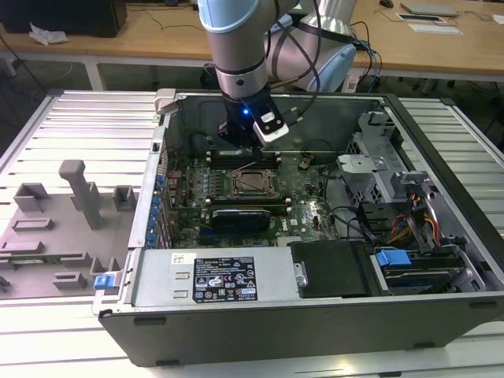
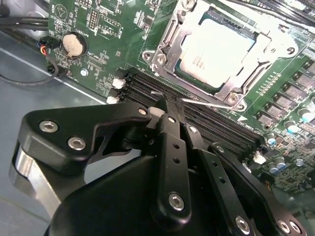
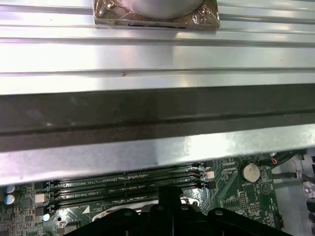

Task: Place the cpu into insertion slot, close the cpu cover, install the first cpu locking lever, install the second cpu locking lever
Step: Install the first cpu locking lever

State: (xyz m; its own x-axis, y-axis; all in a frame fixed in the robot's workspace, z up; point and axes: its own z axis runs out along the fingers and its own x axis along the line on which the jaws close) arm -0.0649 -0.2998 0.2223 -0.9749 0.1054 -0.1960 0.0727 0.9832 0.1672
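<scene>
The cpu (image 2: 216, 49), a pale square chip, lies in the insertion slot (image 1: 253, 181) on the green motherboard. The grey cpu cover (image 2: 171, 39) lies flat around it as a frame. A thin silver locking lever (image 2: 206, 103) runs along the slot's far side, over the black memory slots. In the second wrist view my gripper (image 2: 166, 103) is shut, its black fingertips at the free end of that lever; whether they touch it I cannot tell. In the exterior view the gripper (image 1: 246, 142) hangs just behind the slot, over the memory slots.
The motherboard sits deep in an open computer case (image 1: 441, 110) with tall metal walls. Memory slots (image 3: 128, 184) and a coin battery (image 3: 251, 171) lie near the gripper. A power supply (image 1: 213, 276) and drive cage (image 1: 370, 157) flank the board. A grey fixture (image 1: 75, 189) stands at the exterior view's left.
</scene>
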